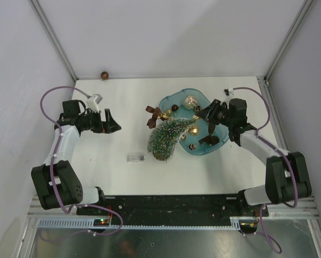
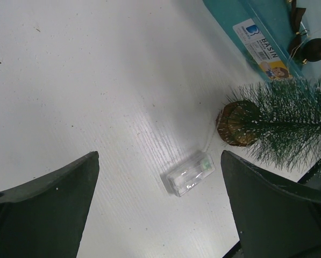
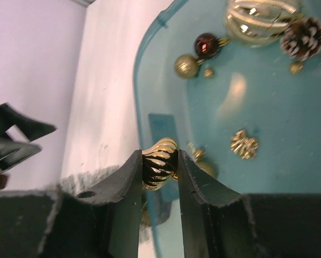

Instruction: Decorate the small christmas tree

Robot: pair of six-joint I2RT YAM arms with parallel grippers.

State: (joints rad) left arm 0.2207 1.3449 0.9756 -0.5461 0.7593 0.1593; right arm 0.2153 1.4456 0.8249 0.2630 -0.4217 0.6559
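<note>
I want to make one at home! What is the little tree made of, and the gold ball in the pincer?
The small christmas tree looks like stiff green plastic bristles with white frosted tips, like a bottle brush. Its round base looks like rough brown wood. The ribbed gold ball is mirror-shiny, probably plastic or thin glass with a metallic coating; I cannot tell which.

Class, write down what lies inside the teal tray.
Visible in the teal tray: a big gold bauble, a pinecone, a dark red ball, a glittery gold ball. The right gripper, shut on a ribbed gold bauble, hides whatever lies beneath.
</note>
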